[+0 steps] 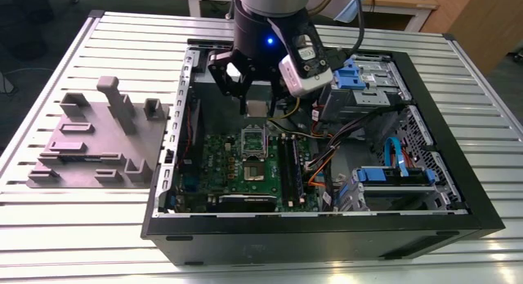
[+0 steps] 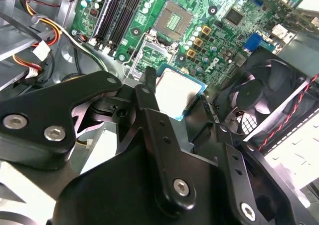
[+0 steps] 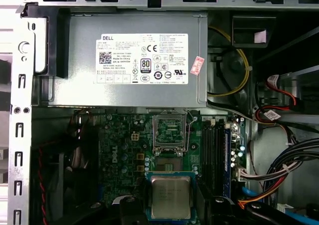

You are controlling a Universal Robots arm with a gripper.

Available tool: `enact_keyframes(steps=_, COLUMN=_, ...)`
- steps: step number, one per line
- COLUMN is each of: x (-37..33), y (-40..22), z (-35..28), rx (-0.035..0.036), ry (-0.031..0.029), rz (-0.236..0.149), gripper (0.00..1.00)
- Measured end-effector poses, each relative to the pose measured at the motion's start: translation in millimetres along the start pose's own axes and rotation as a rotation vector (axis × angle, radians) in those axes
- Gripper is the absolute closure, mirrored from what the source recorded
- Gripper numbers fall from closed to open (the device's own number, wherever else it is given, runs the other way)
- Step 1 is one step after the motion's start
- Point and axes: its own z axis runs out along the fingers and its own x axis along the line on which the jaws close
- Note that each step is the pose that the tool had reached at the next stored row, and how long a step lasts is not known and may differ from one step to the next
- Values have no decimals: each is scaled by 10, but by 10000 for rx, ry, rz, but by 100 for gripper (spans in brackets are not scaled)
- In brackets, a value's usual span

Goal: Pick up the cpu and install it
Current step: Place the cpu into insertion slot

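Note:
The cpu [image 3: 171, 197], a small square chip with a silver-grey top and thin blue-green rim, hangs above the green motherboard [image 3: 119, 140]. My gripper [image 3: 171, 207] is shut on it, with one black finger on each of two opposite edges. In the second wrist view the cpu [image 2: 177, 91] sits between the fingers [image 2: 147, 103], over the motherboard's open socket frame [image 2: 144, 55], with the bare socket [image 2: 174, 18] beyond. In the exterior view the gripper [image 1: 259, 106] hovers inside the open computer case [image 1: 457, 174], just above the socket [image 1: 254, 137].
A grey power-supply box [image 3: 124, 60] with a white label lies beside the motherboard. A black fan [image 2: 259, 100] stands close to the gripper. Memory slots [image 3: 214, 150], cable bundles [image 3: 284, 170] and blue drive bays [image 1: 359, 76] crowd the case. A grey fixture block [image 1: 98, 137] sits outside.

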Motion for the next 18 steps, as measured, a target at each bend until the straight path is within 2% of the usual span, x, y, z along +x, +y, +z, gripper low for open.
enact_keyframes(steps=18, x=0, y=-1, z=44, rx=0, ry=0, rz=0, gripper=53)
